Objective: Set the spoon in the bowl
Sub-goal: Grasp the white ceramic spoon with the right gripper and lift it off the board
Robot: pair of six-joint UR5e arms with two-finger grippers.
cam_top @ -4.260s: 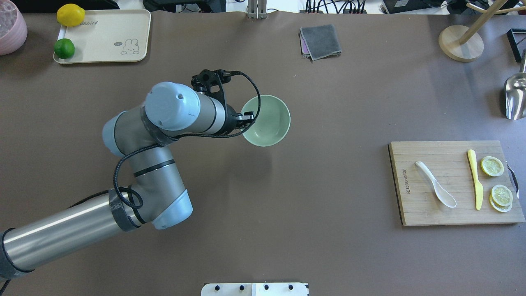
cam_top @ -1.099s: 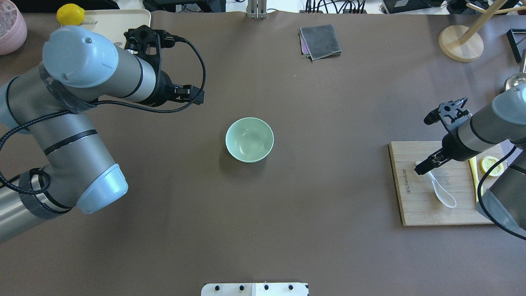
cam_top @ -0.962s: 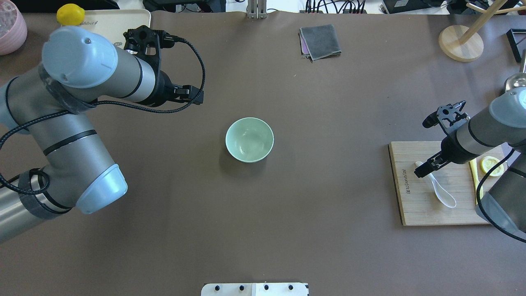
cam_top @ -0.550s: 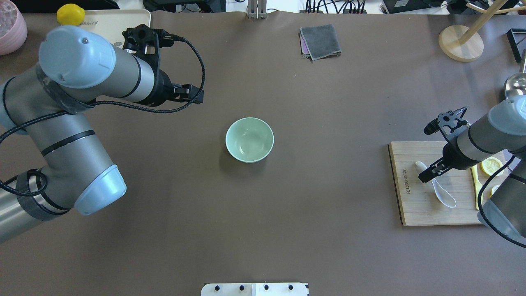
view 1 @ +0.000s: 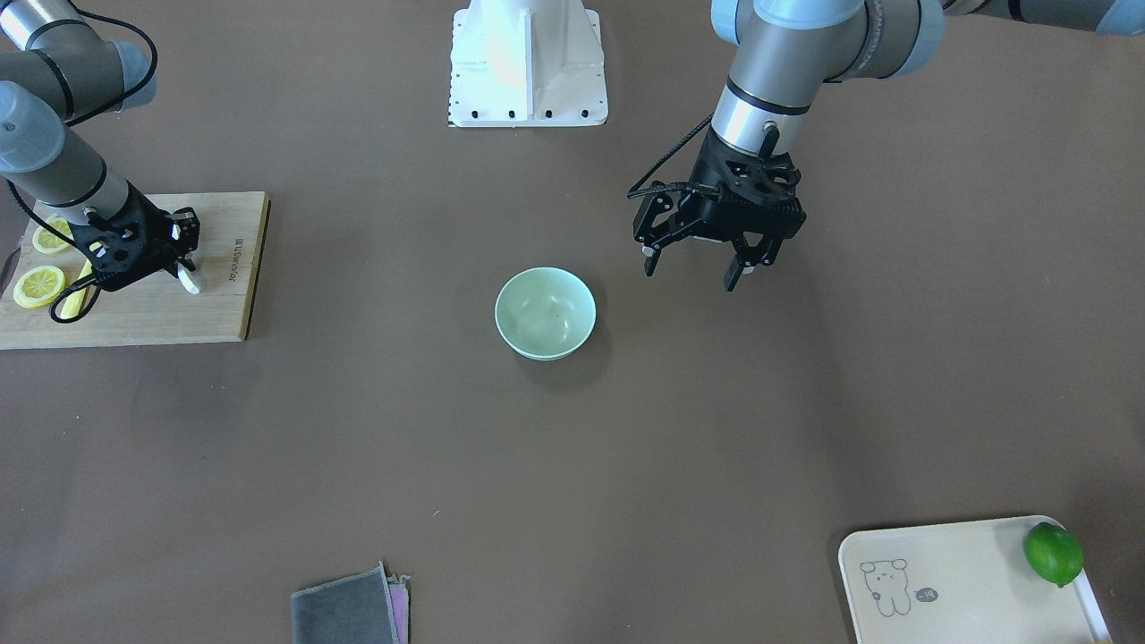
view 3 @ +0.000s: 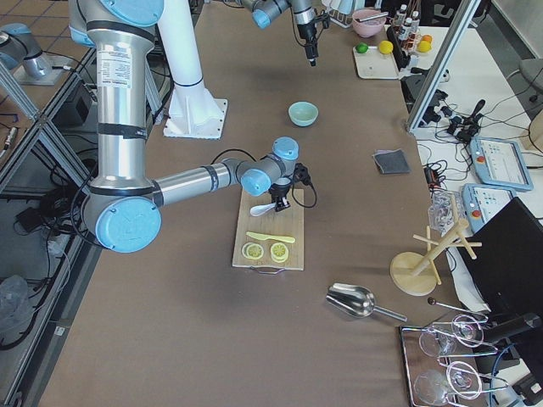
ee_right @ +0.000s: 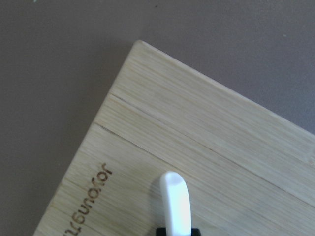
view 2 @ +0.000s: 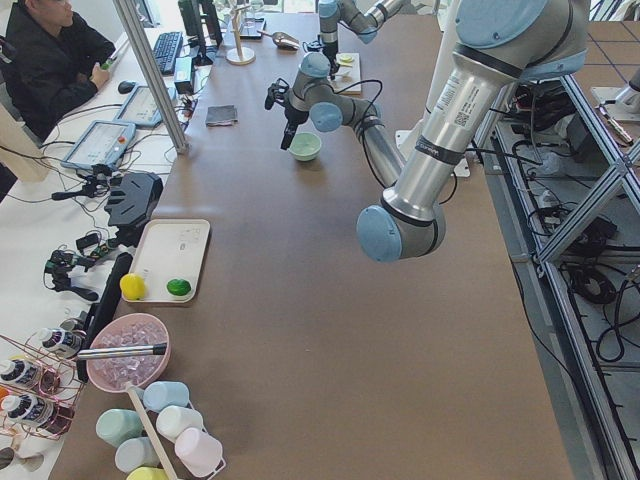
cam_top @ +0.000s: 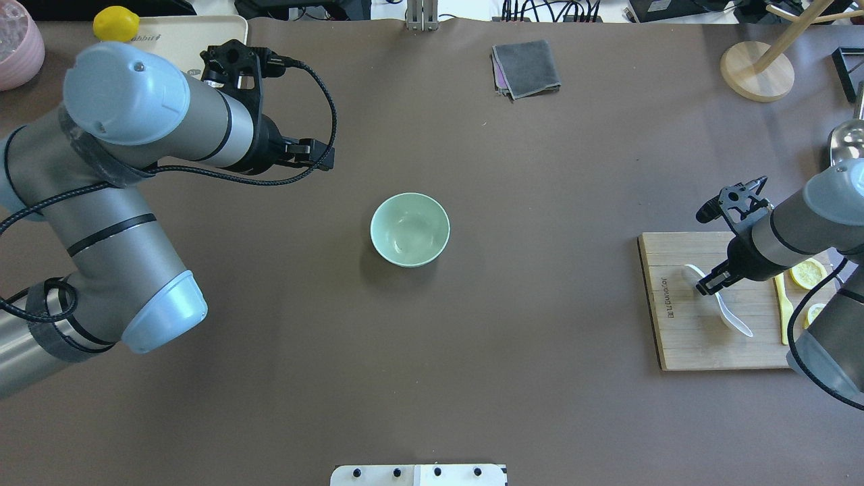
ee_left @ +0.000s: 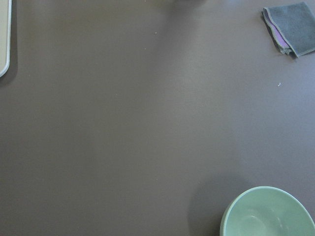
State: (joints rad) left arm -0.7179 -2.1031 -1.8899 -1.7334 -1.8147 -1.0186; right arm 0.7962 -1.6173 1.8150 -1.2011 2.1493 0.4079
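**A:** Status check, front-facing view: where is the spoon (view 1: 190, 283)?

**B:** On the cutting board (view 1: 161, 317), at the table's end on the robot's right. Only its white tip shows past the right gripper (view 1: 182, 265), which is down on it. The bowl (view 1: 545, 313) stands mid-table, upright and empty. The left gripper (view 1: 691, 274) hovers near the bowl without touching it, fingers apart and holding nothing.

**A:** Overhead view?

**B:** The right gripper's fingers are clamped on the spoon's handle, close to its end. The scoop trails along the board. Spoon and bowl are well apart, with bare table between them.

**A:** Side views?

**B:** From the left end, the bowl shows just beside the near arm's gripper, and the spoon is too small to read. From the right end, the near arm's gripper is at the handle, over the board. Whether the scoop is clear of the wood cannot be told.

**A:** Wrist cameras?

**B:** Left wrist: part of the bowl at the lower corner, nothing in it, no fingers in frame. Right wrist: the handle end projects forward from the fingers, above the board.

**A:** Progress?

**B:** Judged: the grasp is made and no transfer has begun. Remaining steps: lift, carry across to the bowl, lower, release
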